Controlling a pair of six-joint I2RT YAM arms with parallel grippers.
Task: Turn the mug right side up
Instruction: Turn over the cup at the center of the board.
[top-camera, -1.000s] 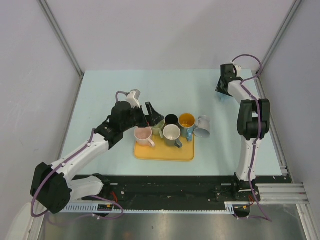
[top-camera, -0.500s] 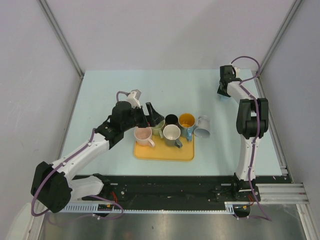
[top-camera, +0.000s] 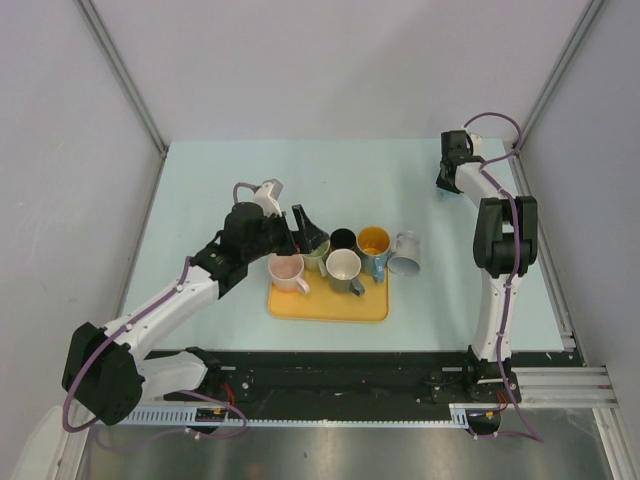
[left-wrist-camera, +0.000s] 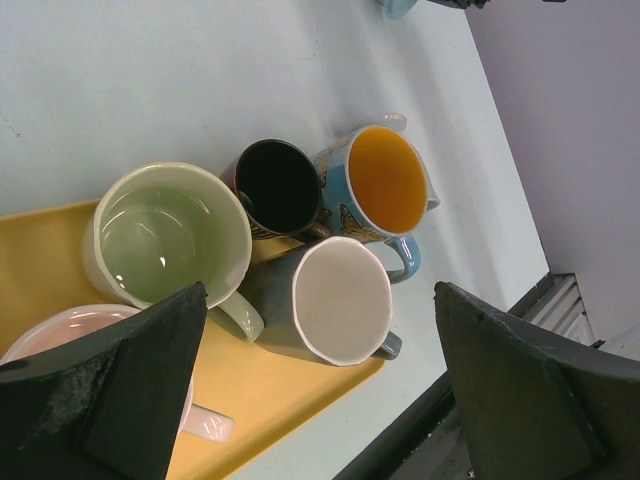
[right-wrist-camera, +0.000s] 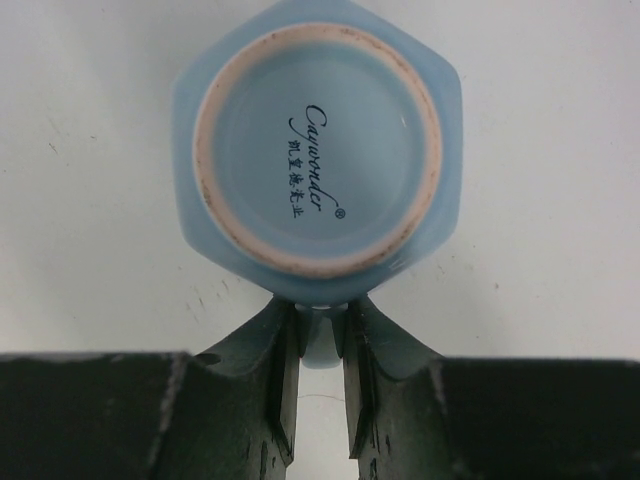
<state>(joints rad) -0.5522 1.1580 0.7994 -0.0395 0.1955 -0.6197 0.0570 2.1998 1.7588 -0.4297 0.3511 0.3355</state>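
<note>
- The light blue mug (right-wrist-camera: 318, 150) stands upside down on the pale table (top-camera: 220, 180), far behind the yellow tray (top-camera: 330, 305) and off to its right. Its base ring and printed maker's mark face up.
- The right gripper (right-wrist-camera: 320, 310) is at that mug, and its two fingers are pinched on the mug's handle (right-wrist-camera: 320, 345), one on each side.
- The left gripper (top-camera: 308, 232) hangs over the tray's back-left corner with its jaws spread wide and nothing between them.
- On the tray, all mouth up, are a pink mug (top-camera: 287, 270) at the left, a green mug (left-wrist-camera: 165, 235) behind it, and a grey mug with a white inside (left-wrist-camera: 340, 300) in the middle.
- At the tray's back edge are a black mug (left-wrist-camera: 278, 185) and, to its right, a blue patterned mug with an orange inside (left-wrist-camera: 385, 180).
- A pale grey mug (top-camera: 407, 255) lies on its side on the table, just right of the tray.
</note>
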